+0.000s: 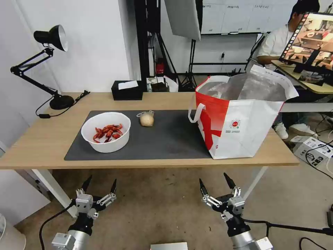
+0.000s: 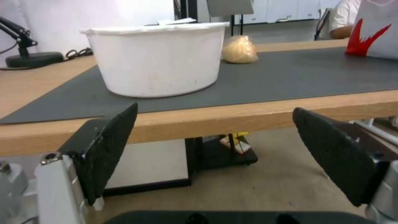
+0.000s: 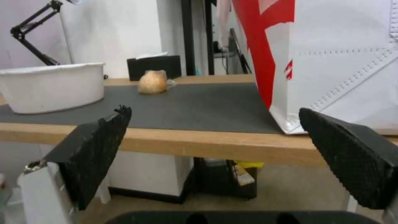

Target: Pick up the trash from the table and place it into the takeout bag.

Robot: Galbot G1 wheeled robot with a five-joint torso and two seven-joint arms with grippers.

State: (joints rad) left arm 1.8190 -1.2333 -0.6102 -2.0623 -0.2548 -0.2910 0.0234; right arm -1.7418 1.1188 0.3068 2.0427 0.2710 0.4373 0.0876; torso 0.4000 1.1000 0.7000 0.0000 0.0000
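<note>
Your left gripper (image 1: 100,184) is held in front of the near edge of the table, slightly above table-top height, fingers spread wide and gripping nothing; its black textured pads (image 2: 108,146) are framing the table edge in the left wrist view. Your right gripper (image 1: 215,183) is sitting level with it to the right, likewise slightly above table-top height in front of the table, jaws wide apart and empty, its pads (image 3: 96,149) facing the lower corner of the bag.

Beyond both grippers you are looking at the long light-wood table on white legs (image 1: 41,139), carrying a large dark grey rectangular mat (image 1: 166,139). On the left part of the mat the white round bowl of red crayfish shells (image 1: 105,132) is standing upright. Just right of it and slightly farther back, the beige ball in clear wrap (image 1: 147,119) is lying on the mat, apart from the bowl.

At the right end of the table the large boxy red-and-white takeout bag with silver foil lining (image 1: 239,118) is standing upright with its mouth open, its base overlapping the mat's right edge, a white loop handle hanging on its left side.

Along the far edge a black tissue box (image 1: 127,90) is sitting, and a black desk lamp (image 1: 52,62) is standing at the far left corner.
</note>
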